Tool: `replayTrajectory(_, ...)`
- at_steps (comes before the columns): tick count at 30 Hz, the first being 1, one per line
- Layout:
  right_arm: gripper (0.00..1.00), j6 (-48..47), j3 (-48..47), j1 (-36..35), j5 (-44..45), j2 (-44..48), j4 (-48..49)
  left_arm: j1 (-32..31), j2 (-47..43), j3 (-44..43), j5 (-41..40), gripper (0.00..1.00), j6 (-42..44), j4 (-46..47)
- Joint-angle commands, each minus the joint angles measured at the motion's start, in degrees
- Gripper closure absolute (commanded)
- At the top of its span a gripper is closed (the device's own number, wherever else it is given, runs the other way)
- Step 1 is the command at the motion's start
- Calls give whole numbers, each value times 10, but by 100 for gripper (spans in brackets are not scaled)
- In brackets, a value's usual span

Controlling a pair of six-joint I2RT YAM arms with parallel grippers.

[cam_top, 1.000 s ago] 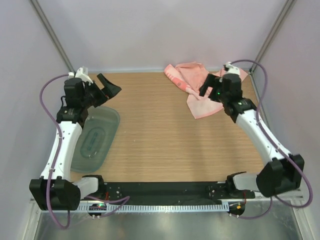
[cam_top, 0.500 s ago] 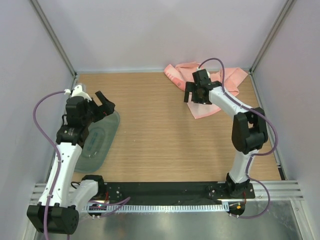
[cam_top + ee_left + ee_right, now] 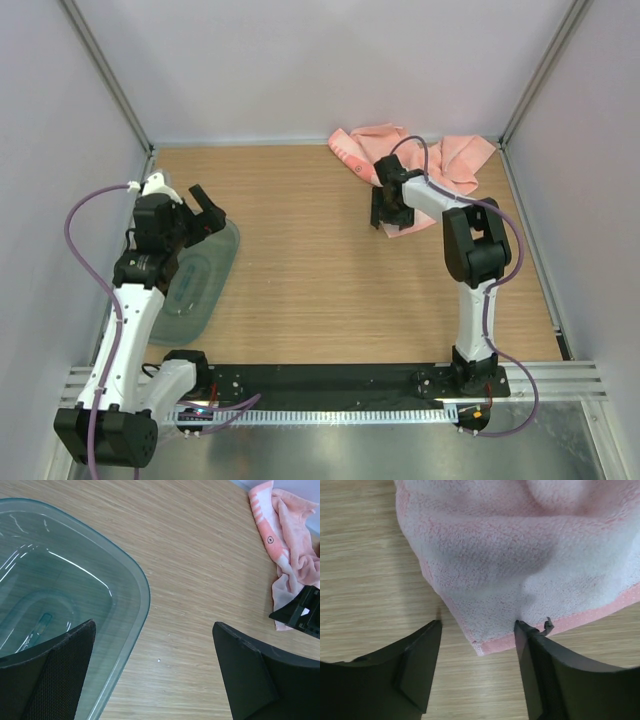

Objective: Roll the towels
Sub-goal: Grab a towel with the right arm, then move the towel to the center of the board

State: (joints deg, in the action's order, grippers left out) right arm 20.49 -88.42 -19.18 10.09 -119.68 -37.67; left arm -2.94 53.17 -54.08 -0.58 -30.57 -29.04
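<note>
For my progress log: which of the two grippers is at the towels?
The right gripper: its open fingers straddle a corner of the pink towels. The left gripper is open above the tray edge, away from them.

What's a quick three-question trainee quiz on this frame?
1. True or false: the left gripper, hovering over the tray rim, is shut.
2. What does the open right gripper straddle? A) a cable, B) a corner of the towels, C) a rolled cloth.
3. Fill in: in the top view, the towels lie heaped at the far-____ corner of the table.

Key: 1 false; 2 B; 3 right.
</note>
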Motion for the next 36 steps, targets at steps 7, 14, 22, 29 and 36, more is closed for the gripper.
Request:
replayTrajectory(7,81,-7,5,-8,16,-8,-21,-1,9,-5,-13,0,2,-4)
replayTrajectory(14,99,-21,14,-46,-7,78,-36,-1,29,-6,0,2,-1,-6)
replayTrajectory(22,99,6,63,-82,69,387,-145,-24,61,-49,-24,5,9,-20)
replayTrajectory(29,99,53,92,-82,162,537,-268,-113,109,-85,-87,5,-14,-17)
replayTrajectory(36,0,69,168,-81,101,578,-283,-194,192,-128,-120,6,-34,-22)
